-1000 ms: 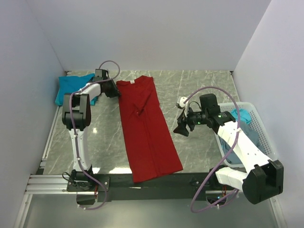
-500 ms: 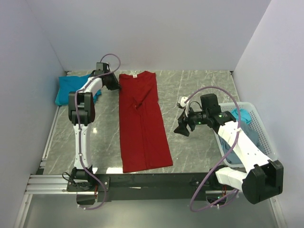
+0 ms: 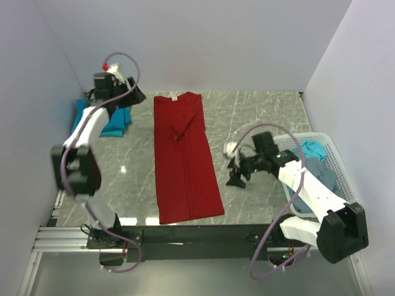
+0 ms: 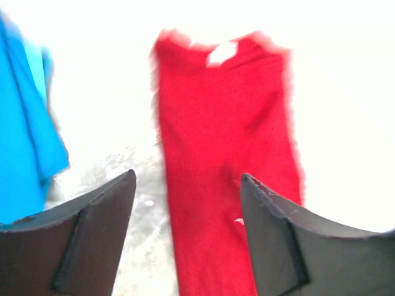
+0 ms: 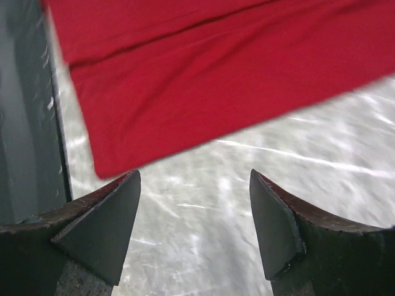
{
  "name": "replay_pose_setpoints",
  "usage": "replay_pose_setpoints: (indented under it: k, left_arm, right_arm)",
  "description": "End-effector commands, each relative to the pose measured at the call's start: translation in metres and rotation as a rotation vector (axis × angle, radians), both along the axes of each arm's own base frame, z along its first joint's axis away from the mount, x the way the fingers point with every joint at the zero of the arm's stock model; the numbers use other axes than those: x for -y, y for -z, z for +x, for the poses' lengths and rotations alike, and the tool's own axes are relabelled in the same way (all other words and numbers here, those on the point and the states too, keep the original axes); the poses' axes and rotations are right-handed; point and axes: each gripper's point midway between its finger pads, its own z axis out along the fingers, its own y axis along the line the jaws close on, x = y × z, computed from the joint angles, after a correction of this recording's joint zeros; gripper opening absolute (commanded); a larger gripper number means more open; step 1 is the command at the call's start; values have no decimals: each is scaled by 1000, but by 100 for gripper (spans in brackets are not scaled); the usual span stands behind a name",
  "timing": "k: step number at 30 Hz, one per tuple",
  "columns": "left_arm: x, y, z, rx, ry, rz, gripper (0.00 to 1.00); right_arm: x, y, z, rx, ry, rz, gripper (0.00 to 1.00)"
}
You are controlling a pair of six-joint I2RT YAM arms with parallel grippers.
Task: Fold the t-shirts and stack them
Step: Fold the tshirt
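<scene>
A bright red t-shirt [image 3: 185, 160], folded into a long strip, lies flat on the table with its collar at the far end. It also shows below the left gripper [image 4: 228, 154] and beyond the right gripper [image 5: 216, 68]. A folded teal t-shirt [image 3: 114, 123] lies at the back left. My left gripper [image 3: 131, 95] hangs open and empty above the table between the two shirts [image 4: 188, 176]. My right gripper [image 3: 236, 177] is open and empty, low over bare table just right of the red shirt's hem end [image 5: 194, 176].
A white lattice basket [image 3: 336, 151] stands at the right edge, holding a teal shirt [image 3: 313, 149] and a grey-blue one [image 3: 324, 176]. The table's dark front rail [image 5: 24, 123] runs close to the red shirt's hem. Walls close in on three sides.
The left gripper let go of the red shirt's collar corner, opened, and lifted back toward the left. The right gripper dropped down and toward the shirt. The red shirt now lies straight.
</scene>
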Motion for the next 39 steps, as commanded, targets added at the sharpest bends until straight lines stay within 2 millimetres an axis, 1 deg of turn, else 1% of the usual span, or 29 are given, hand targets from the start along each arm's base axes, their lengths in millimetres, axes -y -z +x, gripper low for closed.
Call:
replay_pose_setpoints:
  k: [1, 2, 3, 4, 5, 6, 7, 8, 9, 10, 11, 12, 14, 15, 17, 18, 19, 20, 21, 22, 24, 27, 28, 29, 31, 34, 37, 38, 39]
  left_arm:
    - [19, -107, -41, 333, 147, 20, 76]
    - [25, -114, -55, 354, 180, 1, 79]
    - [30, -135, -75, 409, 210, -18, 87]
    - [42, -123, -93, 397, 276, -62, 91]
    - [48, -122, -105, 391, 290, -103, 97]
    - [53, -132, -124, 414, 321, -126, 98]
    - [58, -118, -138, 381, 355, -151, 97]
    - [65, -118, -151, 384, 407, -170, 96]
    - [67, -129, -165, 420, 426, -167, 93]
    - [69, -126, -174, 415, 441, -156, 93]
    - [74, -119, -184, 405, 459, -103, 92]
    - [78, -130, -198, 454, 475, -57, 92]
    - [92, -123, -215, 483, 519, 55, 92]
    - [95, -131, -228, 535, 545, 89, 90]
    - [102, -123, -243, 590, 617, 176, 90]
    - [102, -135, -255, 672, 635, 200, 90]
    - [102, -122, -261, 685, 658, 220, 91]
    - [101, -122, -266, 730, 672, 254, 92]
    - [98, -131, -274, 785, 658, 266, 99]
    - [95, -122, -276, 775, 645, 263, 99]
    - [94, -123, -287, 803, 648, 268, 100]
    - [100, -109, -303, 829, 739, 295, 99]
    - [103, -100, -309, 817, 782, 301, 99]
    - [106, -99, -314, 838, 808, 324, 99]
    - [106, -93, -321, 830, 841, 372, 99]
    - [106, -98, -333, 856, 877, 411, 99]
    - [108, -90, -352, 874, 969, 432, 98]
    - [110, -90, -361, 896, 1002, 428, 97]
    - [112, -77, -367, 870, 1034, 418, 96]
  right_arm:
    - [-21, 18, -46, 107, -277, -38, 77]
    - [-25, 24, -51, 142, -319, -67, 78]
    - [-28, 35, -56, 179, -351, -113, 79]
    - [-40, 39, -73, 204, -438, -127, 79]
    - [-45, 43, -81, 217, -474, -140, 79]
    - [-48, 48, -84, 232, -494, -160, 78]
    - [-51, 53, -89, 227, -516, -173, 78]
    - [-59, 56, -102, 231, -566, -178, 78]
    - [-63, 58, -102, 248, -572, -187, 78]
    - [-63, 64, -101, 266, -571, -222, 77]
    - [-66, 69, -108, 275, -595, -241, 77]
    - [-69, 71, -109, 292, -599, -248, 77]
    - [-69, 80, -110, 296, -597, -284, 77]
    - [-72, 86, -114, 298, -611, -296, 77]
    - [-71, 92, -112, 314, -601, -334, 76]
    - [-73, 98, -114, 320, -610, -347, 75]
    - [-72, 101, -115, 320, -607, -361, 75]
    - [-72, 103, -112, 332, -596, -379, 74]
    - [-73, 107, -112, 335, -594, -387, 73]
    - [-73, 108, -110, 331, -576, -398, 72]
    - [-72, 112, -103, 337, -545, -427, 68]
    - [-68, 118, -97, 343, -514, -470, 63]
    - [-66, 120, -95, 342, -506, -481, 61]
    - [-65, 121, -95, 340, -502, -492, 56]
    - [-61, 125, -92, 336, -489, -520, 52]
    - [-55, 128, -92, 330, -481, -543, 45]
    - [-50, 130, -93, 317, -482, -564, 36]
    - [-49, 131, -93, 311, -480, -569, 30]
    - [-47, 131, -94, 305, -486, -576, 26]
